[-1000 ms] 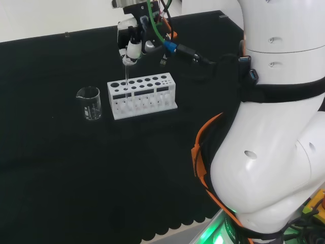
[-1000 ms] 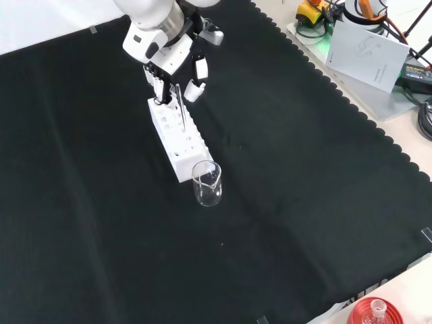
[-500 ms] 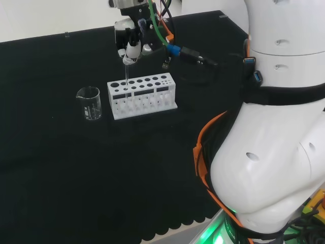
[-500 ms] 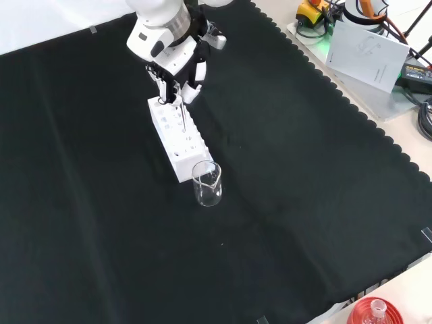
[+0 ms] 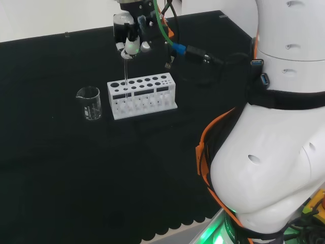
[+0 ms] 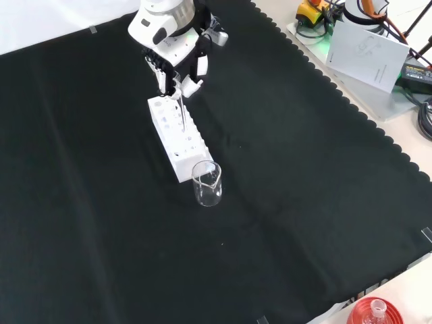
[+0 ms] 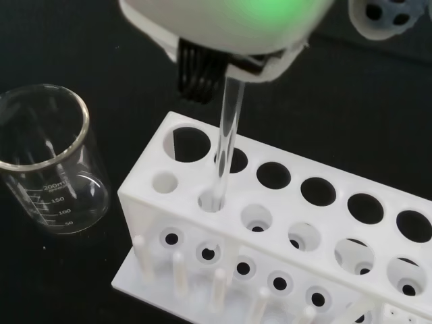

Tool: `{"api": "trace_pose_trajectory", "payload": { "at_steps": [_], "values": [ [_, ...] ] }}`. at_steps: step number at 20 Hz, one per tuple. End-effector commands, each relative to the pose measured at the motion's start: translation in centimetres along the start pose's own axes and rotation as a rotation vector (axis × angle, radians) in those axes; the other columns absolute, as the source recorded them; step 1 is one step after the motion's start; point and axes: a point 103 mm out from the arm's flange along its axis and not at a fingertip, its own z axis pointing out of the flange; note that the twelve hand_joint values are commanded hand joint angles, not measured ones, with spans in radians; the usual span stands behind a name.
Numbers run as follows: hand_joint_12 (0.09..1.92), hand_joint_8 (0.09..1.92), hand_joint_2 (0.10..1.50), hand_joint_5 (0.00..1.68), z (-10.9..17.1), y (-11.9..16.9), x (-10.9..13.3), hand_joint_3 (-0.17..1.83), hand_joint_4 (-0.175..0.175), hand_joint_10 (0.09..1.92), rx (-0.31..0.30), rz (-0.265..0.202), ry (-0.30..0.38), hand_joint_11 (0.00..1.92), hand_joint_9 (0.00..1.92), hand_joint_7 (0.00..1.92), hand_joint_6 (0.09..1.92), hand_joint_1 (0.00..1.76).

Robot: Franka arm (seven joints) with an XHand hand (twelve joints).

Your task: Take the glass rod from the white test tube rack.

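Glass rod point(image 5: 125, 76) extraction is under way, and the biggest change over the last second is in the arm point(image 5: 274, 127): in the head view its white links have shifted to the right and slightly down while the hand point(image 5: 131, 30) has climbed, so that it now hangs well above the white test tube rack point(image 5: 141, 95) on the desk point(image 5: 61, 168). The hand's fingers point(image 6: 162, 67) are curled around the top of the rod, pinching it, and the rod hangs straight down from them. The rack itself has not moved; it stands directly beneath the hand, with the clear beaker point(image 5: 89, 103) just beyond the rack's end, where it was before. The smallest detail matters most: in the wrist view the rod's lower end point(image 7: 214, 196) still sits inside a front-row hole near the beaker end of the rack, below the palm. So the lift appears to be working, since the rod rises with the hand and the rack stays put, but the task looks unfinished; the tip probably needs more upward travel to clear the hole before any sideways move.
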Motion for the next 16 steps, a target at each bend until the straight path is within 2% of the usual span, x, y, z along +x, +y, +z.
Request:
{"api": "trace_pose_trajectory", "payload": {
  "at_steps": [1, 16],
  "values": [
    [0.53, 0.63, 0.57, 1.12, -0.8, -0.3, 0.6, 0.84, -0.175, 0.26, 0.015, 0.007, -0.025, 1.59, 1.66, 1.42, 0.88, 1.32],
    [0.52, 0.63, 0.55, 1.13, -3.7, -2.1, 1.4, 0.86, -0.175, 0.25, -0.005, 0.018, -0.062, 1.59, 1.67, 1.43, 0.88, 1.32]
  ]
}}
